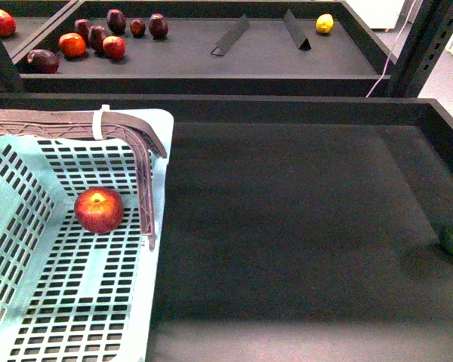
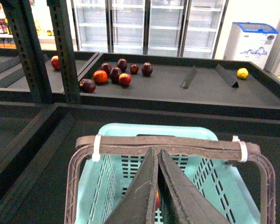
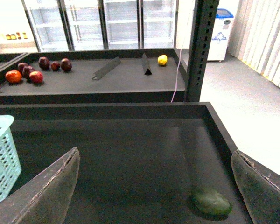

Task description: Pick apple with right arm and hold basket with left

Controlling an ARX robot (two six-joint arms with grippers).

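The apple (image 1: pixel 99 210) is seen lying in the basket (image 1: pixel 158 249), so the pick is judged done. The left claw (image 2: pixel 157 156) is pressed closed just below the handle (image 2: pixel 168 145), gripping nothing. The right claw (image 3: pixel 154 186) is spread wide, empty, over the surface (image 1: pixel 302 226).

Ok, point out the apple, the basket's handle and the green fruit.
apple (image 1: pixel 99 210): front view, middle of its red skin.
basket handle (image 2: pixel 172 145): left wrist view, middle of the brown top bar.
green fruit (image 3: pixel 212 202): right wrist view, its centre.

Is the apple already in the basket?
Yes, the apple rests on the slotted floor of the basket, near the handle.
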